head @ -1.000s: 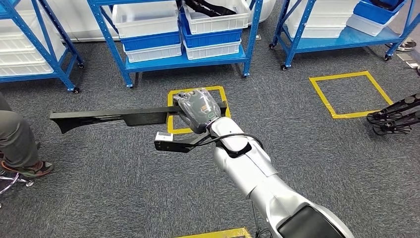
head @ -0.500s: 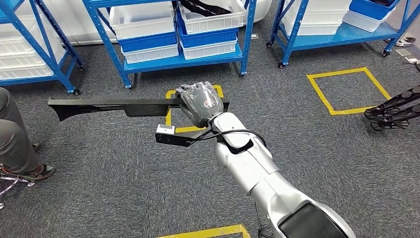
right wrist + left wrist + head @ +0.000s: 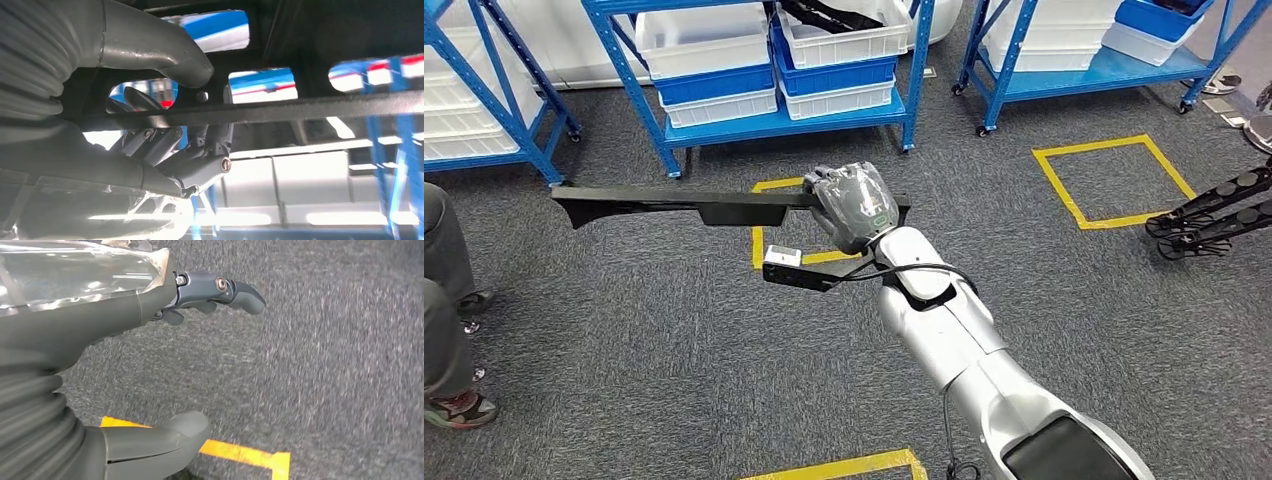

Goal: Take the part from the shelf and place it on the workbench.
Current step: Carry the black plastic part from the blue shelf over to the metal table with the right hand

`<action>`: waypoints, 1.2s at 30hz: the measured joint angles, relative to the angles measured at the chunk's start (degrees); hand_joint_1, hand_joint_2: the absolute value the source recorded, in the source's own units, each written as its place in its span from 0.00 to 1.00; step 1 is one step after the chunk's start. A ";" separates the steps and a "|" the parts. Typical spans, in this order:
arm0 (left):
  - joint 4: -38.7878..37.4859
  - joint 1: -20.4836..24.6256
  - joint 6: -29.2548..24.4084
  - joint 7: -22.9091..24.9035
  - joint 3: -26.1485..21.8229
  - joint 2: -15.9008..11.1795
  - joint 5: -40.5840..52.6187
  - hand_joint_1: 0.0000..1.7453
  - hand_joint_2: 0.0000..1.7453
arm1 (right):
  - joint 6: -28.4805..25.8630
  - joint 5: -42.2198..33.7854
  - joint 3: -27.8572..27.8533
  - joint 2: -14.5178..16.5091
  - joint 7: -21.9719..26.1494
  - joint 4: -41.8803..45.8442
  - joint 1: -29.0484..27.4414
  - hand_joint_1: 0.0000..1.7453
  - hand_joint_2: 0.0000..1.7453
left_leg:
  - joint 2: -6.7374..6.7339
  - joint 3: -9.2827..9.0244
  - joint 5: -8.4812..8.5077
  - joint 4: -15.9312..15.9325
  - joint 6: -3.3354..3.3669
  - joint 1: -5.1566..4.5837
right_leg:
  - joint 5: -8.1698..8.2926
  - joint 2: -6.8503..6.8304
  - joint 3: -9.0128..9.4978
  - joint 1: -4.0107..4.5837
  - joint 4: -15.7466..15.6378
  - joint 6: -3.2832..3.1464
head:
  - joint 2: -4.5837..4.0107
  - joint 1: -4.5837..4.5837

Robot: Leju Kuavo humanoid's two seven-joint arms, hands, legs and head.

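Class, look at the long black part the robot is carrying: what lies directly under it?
Under the long black part, held by the right hand, lies grey carpet and a yellow taped square. Part, hand and arm cover much of that square.

Right hand (image 3: 856, 205) clenched, left hand (image 3: 150, 365) slack

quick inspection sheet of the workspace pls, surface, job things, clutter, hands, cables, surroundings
surface: grey carpet with yellow tape squares; no workbench seen
job's things: long black part held level above the floor, off the shelf
clutter: a black robot's legs standing on the floor at the right edge
hands: right hand grips the part near one end; left hand holds nothing, fingers apart over carpet
cables: black cable looped along the right wrist
surroundings: blue shelves with white and blue bins; a person's leg and shoe at left
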State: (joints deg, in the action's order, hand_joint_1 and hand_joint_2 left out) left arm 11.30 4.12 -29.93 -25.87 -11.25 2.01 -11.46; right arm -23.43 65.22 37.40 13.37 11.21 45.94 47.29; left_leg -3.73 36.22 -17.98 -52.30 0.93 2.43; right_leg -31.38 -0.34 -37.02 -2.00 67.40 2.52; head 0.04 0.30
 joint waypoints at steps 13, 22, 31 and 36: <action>0.02 -0.18 0.46 -0.37 -0.01 -0.07 0.90 0.00 1.00 | -0.92 1.18 -0.26 -1.06 -0.89 2.76 -1.62 0.98 1.00 | 3.38 7.88 -13.17 -21.85 -2.50 0.12 | 5.43 2.46 2.38 0.91 -8.16 -3.69 | 0.00 1.00; 0.07 0.62 0.97 -0.02 0.29 -0.45 3.63 0.00 1.00 | -2.48 2.70 -1.83 -3.42 -2.34 5.52 -4.21 0.98 1.00 | 7.62 -1.63 -7.25 -6.25 2.45 -1.90 | 6.74 8.08 1.83 0.91 -8.97 -2.33 | 0.00 0.96; 0.30 1.94 1.21 0.49 0.89 0.27 4.73 0.00 1.00 | -2.31 4.55 -3.11 -5.52 -3.78 9.07 -6.84 0.98 1.00 | 0.40 -3.03 -5.82 -2.94 2.18 -1.67 | 1.69 0.55 -4.17 0.58 3.53 -0.98 | 0.00 0.14; 0.33 2.46 1.29 0.60 1.30 0.33 5.06 0.00 1.00 | -2.26 5.04 -3.47 -6.07 -4.08 10.31 -7.36 0.98 1.00 | -2.55 -2.58 -6.83 -4.74 0.23 -2.03 | 5.51 -3.38 3.10 0.73 -9.49 -0.75 | 0.00 0.11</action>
State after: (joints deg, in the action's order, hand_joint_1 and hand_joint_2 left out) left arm 11.63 6.58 -28.64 -25.27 -9.95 2.34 -6.41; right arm -25.69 70.27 33.93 7.31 7.13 56.24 39.93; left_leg -6.27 33.65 -24.81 -57.04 1.16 0.40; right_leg -25.86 -3.72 -33.92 -1.27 57.90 1.77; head 0.04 0.42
